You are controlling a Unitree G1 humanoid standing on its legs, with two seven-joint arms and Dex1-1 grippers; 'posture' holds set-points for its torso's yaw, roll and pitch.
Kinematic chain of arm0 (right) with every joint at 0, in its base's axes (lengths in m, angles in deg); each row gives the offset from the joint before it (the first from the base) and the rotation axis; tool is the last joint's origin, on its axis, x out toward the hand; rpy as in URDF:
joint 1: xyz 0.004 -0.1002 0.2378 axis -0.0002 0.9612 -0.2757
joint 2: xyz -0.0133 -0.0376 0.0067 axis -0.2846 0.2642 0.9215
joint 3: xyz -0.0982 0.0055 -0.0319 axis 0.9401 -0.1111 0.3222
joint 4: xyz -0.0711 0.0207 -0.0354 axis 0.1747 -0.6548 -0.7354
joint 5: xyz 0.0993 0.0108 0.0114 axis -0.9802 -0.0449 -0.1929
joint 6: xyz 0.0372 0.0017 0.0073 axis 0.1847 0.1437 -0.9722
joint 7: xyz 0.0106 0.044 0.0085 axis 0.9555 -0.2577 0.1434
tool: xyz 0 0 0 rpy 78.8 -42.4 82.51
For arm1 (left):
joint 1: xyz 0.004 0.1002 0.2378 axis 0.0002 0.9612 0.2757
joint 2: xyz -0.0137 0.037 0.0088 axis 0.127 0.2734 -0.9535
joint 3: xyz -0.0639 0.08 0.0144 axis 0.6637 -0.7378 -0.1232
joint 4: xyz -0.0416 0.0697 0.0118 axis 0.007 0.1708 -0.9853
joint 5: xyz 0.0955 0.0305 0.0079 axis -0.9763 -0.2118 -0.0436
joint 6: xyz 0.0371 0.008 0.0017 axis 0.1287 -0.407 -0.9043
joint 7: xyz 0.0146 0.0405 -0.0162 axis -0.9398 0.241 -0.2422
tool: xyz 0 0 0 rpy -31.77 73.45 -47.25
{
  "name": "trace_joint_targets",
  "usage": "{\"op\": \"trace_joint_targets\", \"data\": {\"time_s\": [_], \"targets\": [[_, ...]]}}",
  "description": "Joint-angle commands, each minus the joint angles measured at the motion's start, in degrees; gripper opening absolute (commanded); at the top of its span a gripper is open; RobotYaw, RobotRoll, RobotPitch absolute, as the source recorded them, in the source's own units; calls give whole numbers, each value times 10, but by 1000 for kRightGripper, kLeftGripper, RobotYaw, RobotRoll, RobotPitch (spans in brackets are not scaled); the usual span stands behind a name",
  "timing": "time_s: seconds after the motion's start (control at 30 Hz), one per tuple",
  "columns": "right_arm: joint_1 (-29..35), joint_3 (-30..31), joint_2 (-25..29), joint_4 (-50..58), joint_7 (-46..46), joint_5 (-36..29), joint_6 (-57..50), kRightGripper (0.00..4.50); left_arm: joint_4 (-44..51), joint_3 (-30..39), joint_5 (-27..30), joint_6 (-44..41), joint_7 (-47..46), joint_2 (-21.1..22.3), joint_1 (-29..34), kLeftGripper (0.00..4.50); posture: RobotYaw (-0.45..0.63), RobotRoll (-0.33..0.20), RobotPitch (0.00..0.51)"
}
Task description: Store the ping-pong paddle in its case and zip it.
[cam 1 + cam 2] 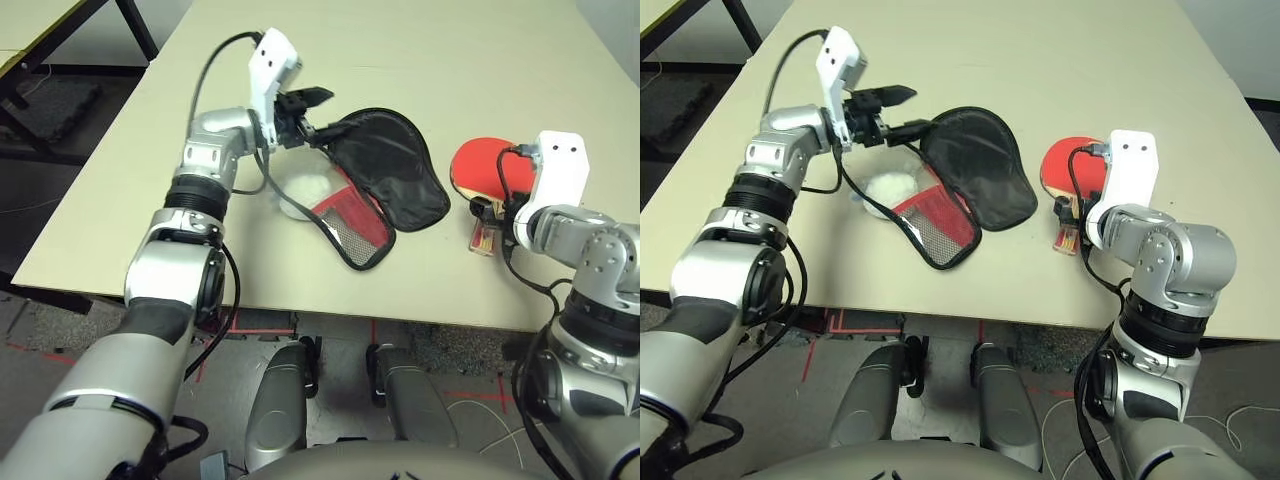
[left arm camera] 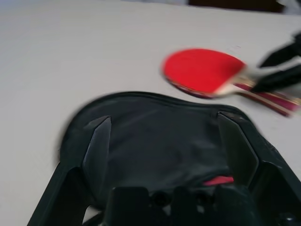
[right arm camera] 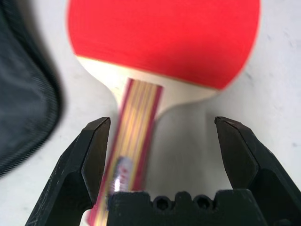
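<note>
the table (image 1: 500, 60) carries the case (image 1: 385, 180), which lies unzipped with its black lining up and the red mesh half folded toward the robot over a small pale pouch (image 1: 300, 190). well to its right lies the ping-pong paddle (image 1: 485, 170), red face up, handle toward the robot.

the left gripper (image 2: 164, 136) hovers over the case's far-left edge, jaws wide and holding nothing. the right gripper (image 3: 162, 141) sits low over the paddle handle, jaws spread wide and empty; the handle lies off-centre, close against one finger (image 3: 91, 160).

the risk, as i judge it: closing from here may nudge the handle sideways and spin the paddle rather than pinch it, and the floppy case may slide when the paddle is pushed in.
</note>
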Motion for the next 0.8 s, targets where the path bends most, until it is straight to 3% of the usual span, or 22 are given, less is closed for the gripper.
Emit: {"op": "trace_joint_targets", "data": {"time_s": [0.03,0.13,0.4,0.8], "targets": [[6,0,-13,-5,-3,12,-8,4436,18,-15,-6,-14,8,-7,9,4500,-65,0,189],[3,5,-20,-12,-1,22,-8,3844,21,-15,-5,-17,3,-7,11,4500,-61,0,191],[-11,25,-38,-36,2,35,-8,1160,32,-13,-3,-27,-2,-2,19,4500,-43,0,193],[-28,18,-49,-65,9,66,-8,1098,56,-10,1,-39,-16,3,31,4500,-21,0,195]]}}
